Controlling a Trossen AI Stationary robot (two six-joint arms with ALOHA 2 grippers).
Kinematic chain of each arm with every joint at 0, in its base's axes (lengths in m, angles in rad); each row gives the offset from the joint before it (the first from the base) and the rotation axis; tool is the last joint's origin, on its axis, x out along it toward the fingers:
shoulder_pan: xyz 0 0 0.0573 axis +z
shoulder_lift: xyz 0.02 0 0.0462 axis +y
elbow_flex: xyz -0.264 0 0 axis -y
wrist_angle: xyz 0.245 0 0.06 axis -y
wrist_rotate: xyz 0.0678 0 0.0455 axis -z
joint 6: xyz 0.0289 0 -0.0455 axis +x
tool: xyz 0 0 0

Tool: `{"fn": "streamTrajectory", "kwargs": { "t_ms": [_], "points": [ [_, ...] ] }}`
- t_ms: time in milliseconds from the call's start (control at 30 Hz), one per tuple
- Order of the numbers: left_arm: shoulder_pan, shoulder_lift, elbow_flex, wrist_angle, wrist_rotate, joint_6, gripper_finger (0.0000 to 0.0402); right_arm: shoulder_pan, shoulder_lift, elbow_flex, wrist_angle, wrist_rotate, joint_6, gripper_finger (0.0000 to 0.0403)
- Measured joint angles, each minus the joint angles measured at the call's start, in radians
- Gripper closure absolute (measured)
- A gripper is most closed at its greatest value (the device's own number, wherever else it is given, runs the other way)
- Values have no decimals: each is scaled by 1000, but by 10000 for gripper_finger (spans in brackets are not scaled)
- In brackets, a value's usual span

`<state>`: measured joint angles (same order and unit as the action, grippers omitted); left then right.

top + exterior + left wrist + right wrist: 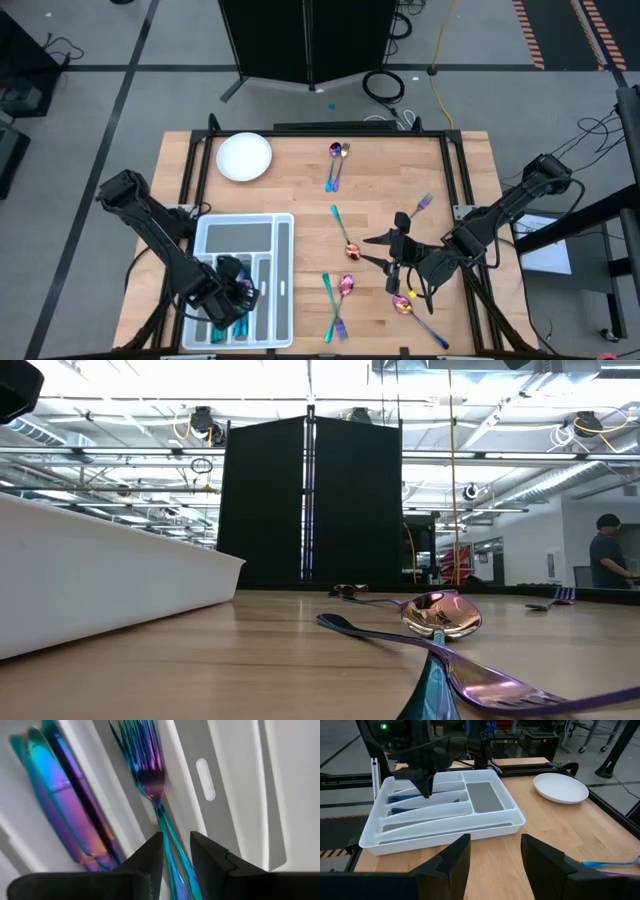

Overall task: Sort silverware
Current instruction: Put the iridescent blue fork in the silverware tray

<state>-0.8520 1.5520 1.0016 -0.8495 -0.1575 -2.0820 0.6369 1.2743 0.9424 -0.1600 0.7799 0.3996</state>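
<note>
From above, we are losing the left gripper (232,292) against the compartment tray (285,270), its fingers too small to read. In the left wrist view, the fork (150,775) is running off the frame at both ends. At table height, the nearest spoon (441,616) is blurring where its handle is leaving the frame.

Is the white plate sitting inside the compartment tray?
No, the white plate sits on the bare wooden table, apart from the tray.
</note>
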Motion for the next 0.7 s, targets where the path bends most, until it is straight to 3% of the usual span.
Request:
{"fn": "streamTrajectory", "kwargs": {
  "t_ms": [233, 333, 467, 700],
  "points": [
    [15, -90, 7, 15, -116, 102, 302, 0, 0, 0, 0, 0, 0, 241],
    [30, -116, 25, 79, -186, 247, 302, 0, 0, 0, 0, 0, -5, 241],
    [58, -124, 38, 262, -259, 532, 302, 0, 0, 0, 0, 0, -24, 241],
    [137, -59, 40, 716, -228, 1161, 302, 0, 0, 0, 0, -8, -19, 241]
  ]
}}
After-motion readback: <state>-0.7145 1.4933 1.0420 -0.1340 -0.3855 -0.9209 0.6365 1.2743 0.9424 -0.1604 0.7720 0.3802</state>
